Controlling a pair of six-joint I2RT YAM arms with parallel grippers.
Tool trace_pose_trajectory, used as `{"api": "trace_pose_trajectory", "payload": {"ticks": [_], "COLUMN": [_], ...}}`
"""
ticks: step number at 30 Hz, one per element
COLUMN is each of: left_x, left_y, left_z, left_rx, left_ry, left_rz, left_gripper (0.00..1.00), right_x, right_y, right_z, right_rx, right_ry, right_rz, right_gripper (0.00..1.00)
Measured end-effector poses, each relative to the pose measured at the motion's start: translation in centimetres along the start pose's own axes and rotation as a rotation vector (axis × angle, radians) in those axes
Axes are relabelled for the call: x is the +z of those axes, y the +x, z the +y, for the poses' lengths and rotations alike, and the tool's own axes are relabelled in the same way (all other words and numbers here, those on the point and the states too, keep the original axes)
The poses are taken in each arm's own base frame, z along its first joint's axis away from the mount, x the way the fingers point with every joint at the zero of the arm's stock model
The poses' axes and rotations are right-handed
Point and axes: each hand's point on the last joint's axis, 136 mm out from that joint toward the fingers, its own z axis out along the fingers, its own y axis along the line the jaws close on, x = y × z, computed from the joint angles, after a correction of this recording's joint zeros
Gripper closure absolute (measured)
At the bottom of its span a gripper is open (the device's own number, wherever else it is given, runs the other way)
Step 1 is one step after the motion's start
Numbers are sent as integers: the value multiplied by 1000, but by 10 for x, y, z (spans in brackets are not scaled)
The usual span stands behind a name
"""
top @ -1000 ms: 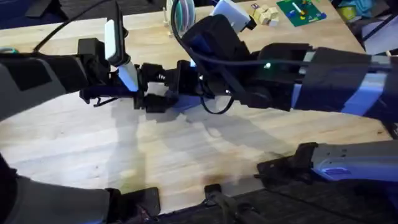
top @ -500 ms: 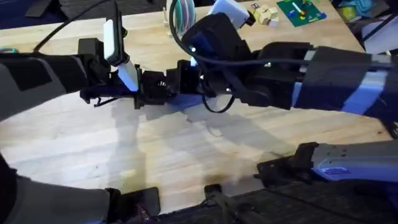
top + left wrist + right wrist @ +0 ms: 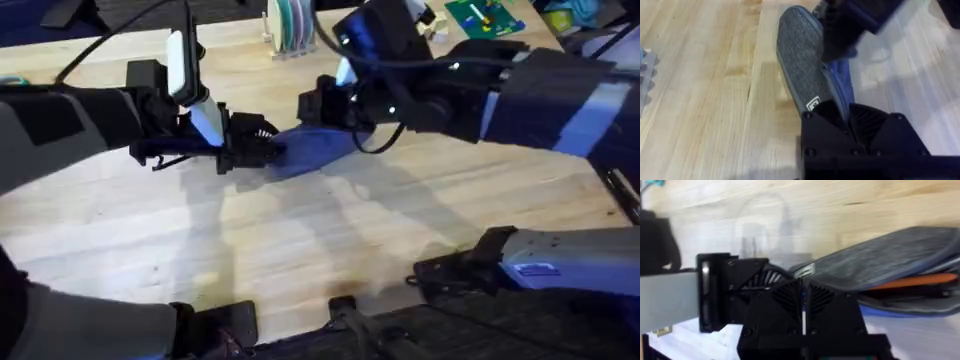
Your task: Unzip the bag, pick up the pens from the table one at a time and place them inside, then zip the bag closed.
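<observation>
The bag [image 3: 312,150], soft, limp fabric held up above the table [image 3: 300,250], sits between the arms: left gripper [image 3: 847,117] clamps its near end, right gripper [image 3: 803,300] looks pressed together; likely light, best held at end seam and zipper tab.

One bag [image 3: 312,150], one orange pen [image 3: 912,282], two end effectors.

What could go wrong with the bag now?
1. The left gripper pinches only the end of the bag. A hard pull on the zipper might tug it loose.
2. The bag gapes open, and the orange pen lies near the opening. It might slide out or jam the zipper.
</observation>
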Motion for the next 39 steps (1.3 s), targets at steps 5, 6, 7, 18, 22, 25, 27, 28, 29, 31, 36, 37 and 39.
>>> {"api": "trace_pose_trajectory", "payload": {"ticks": [5, 6, 7, 18, 22, 25, 27, 28, 29, 31, 36, 37, 39], "left_x": [0, 0, 0, 0, 1, 0, 1, 1, 1, 1, 3, 3, 3], "left_y": [0, 0, 0, 0, -1, -1, -1, -1, -2, -2, -4, -4, -4], "left_z": [0, 0, 0, 0, -1, -1, -1, -1, -1, -1, -3, -3, -3], "left_rx": [2, 1, 2, -1, 0, -3, -1, -1, -1, 1, 6, 5, 6], "left_ry": [1, 1, 1, 2, 4, 4, 5, 6, 6, 7, 16, 16, 16], "left_rz": [0, 0, 0, 1, -4, -4, -5, -5, -7, -8, -15, -15, -15], "left_gripper": [957, 957, 957, 957, 957, 957, 956, 956, 956, 956, 956, 957, 957], "right_x": [-1, -2, -2, -14, -18, -22, -24, -25, -25, -26, -23, -20, -14], "right_y": [-10, -12, -14, -56, -63, -64, -62, -62, -62, -63, -63, -62, -59], "right_z": [-22, -26, -29, -96, -111, -126, -132, -135, -137, -141, -154, -158, -167], "right_rx": [36, 39, 45, 165, 197, 217, 233, 238, 244, 254, 284, 292, 306], "right_ry": [42, 47, 52, 194, 220, 254, 267, 271, 275, 281, 304, 312, 327], "right_rz": [4, 6, 8, -87, -97, -91, -80, -77, -74, -75, -63, -56, -40], "right_gripper": [969, 969, 969, 969, 970, 970, 970, 969, 969, 969, 969, 969, 969]}}
